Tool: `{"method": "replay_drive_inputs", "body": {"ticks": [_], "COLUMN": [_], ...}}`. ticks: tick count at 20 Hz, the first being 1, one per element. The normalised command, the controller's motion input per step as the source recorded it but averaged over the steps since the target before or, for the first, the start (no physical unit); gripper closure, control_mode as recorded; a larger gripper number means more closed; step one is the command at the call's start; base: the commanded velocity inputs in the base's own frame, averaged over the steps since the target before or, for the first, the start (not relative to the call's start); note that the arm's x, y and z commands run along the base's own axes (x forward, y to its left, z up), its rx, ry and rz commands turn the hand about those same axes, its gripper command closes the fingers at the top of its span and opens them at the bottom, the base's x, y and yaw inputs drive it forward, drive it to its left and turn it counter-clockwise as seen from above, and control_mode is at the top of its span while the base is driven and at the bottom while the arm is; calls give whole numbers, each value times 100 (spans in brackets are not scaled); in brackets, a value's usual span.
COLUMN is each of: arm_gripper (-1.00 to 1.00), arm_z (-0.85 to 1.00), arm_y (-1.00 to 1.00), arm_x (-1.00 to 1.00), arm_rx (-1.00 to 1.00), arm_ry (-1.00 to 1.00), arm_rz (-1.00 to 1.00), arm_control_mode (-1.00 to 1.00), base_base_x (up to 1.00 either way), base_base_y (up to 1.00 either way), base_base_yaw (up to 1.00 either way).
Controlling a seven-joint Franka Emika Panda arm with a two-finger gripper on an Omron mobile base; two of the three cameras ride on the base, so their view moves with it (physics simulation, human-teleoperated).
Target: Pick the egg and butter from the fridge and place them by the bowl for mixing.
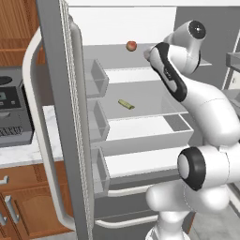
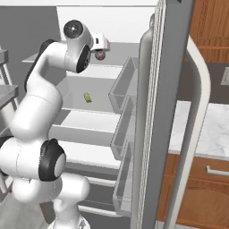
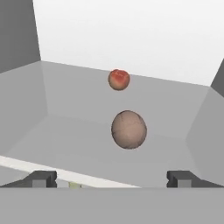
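The fridge [image 1: 140, 140] is standing with both doors swung wide, its white inside and grey shelves facing the robot. The arm is reaching up toward the top shelf [image 3: 83, 131], and the end effector [image 3: 111, 178] is hovering at the front of that shelf with its two dark fingertips [image 3: 43, 178] spread as wide as they go, holding nothing. In the hand view the egg [image 3: 129, 129], a dull brown ball, is sitting on the grey top shelf straight ahead, between the lines of the two tips but apart from both. Behind it, nearer the white back wall, a red-orange fruit [image 3: 118, 79] is resting on the same shelf; the left base view is showing this fruit [image 1: 131, 45] just left of the arm's wrist. In the right base view a small brownish ball, likely the egg [image 2: 100, 55], is peeking out just below the white hand. The butter [image 1: 125, 104], a thin yellow-olive stick, is lying on the shelf one level below, toward the middle, well apart from the end effector. Clear door bins [image 1: 96, 77] are lining the open left door, beside its long curved white handle [image 1: 40, 122].
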Motion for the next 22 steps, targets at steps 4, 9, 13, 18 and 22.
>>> {"method": "replay_drive_inputs", "body": {"ticks": [4, 9, 13, 18, 22], "arm_gripper": [-100, -100, -100, -100, -100], "arm_z": [-8, -5, 0, 0, -3], "arm_y": [0, 0, 0, -7, -12], "arm_x": [39, 40, 38, 31, 23], "arm_rx": [6, 0, 0, 0, 0], "arm_ry": [0, 0, 0, 0, 1], "arm_rz": [0, 0, 0, 0, 0], "arm_control_mode": [-100, -100, -100, -100, -100], "base_base_x": [0, 0, 0, 0, 0], "base_base_y": [0, 0, 0, 0, 0], "base_base_yaw": [0, 0, 0, 0, 0]}}
